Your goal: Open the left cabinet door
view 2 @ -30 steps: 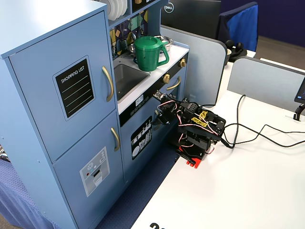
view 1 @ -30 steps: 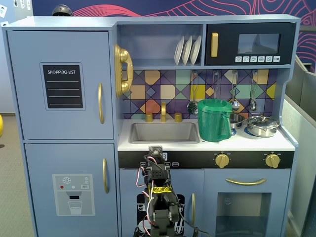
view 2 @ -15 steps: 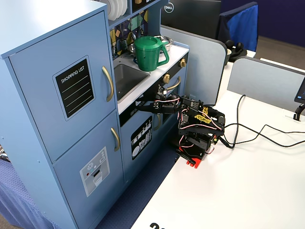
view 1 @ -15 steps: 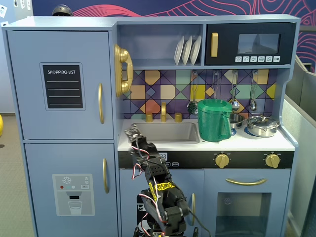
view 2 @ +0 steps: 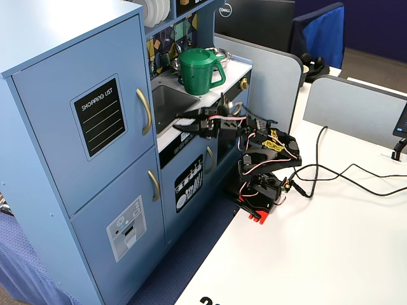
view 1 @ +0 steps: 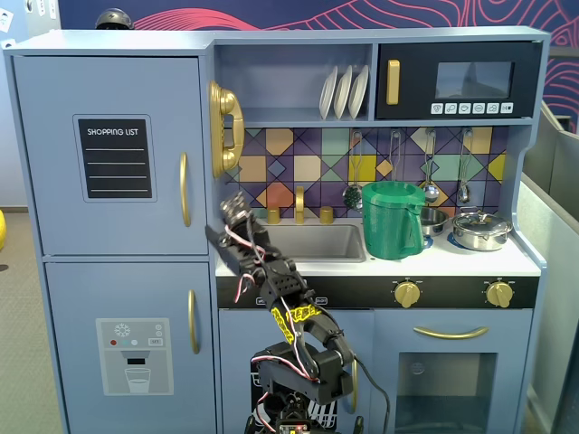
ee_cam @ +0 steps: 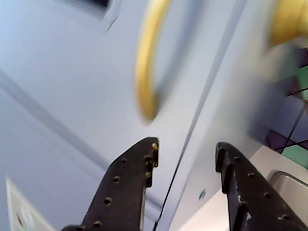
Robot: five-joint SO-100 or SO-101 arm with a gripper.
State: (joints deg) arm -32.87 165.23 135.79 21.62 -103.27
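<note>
The left cabinet door (view 1: 109,90) is light blue with a black "SHOPPING LIST" panel (view 1: 114,156) and a curved gold handle (view 1: 185,188). It is shut. It also shows in another fixed view (view 2: 70,159), handle (view 2: 145,111) included. My gripper (view 1: 232,206) is open and empty, just right of the door's edge and a little below the handle's lower end. In the wrist view the blurred handle (ee_cam: 147,62) lies above and left of my gripper (ee_cam: 186,149). The black fingers (ee_cam: 130,183) stand wide apart and touch nothing. The side fixed view shows the gripper (view 2: 179,122) in front of the sink.
Below is a second blue door with a water-dispenser graphic (view 1: 134,355). A gold toy phone (view 1: 224,127) hangs just right of the door. A sink (view 1: 317,242), green pitcher (view 1: 391,220) and black microwave (view 1: 457,81) are to the right. Cables (view 2: 343,175) lie on the white table.
</note>
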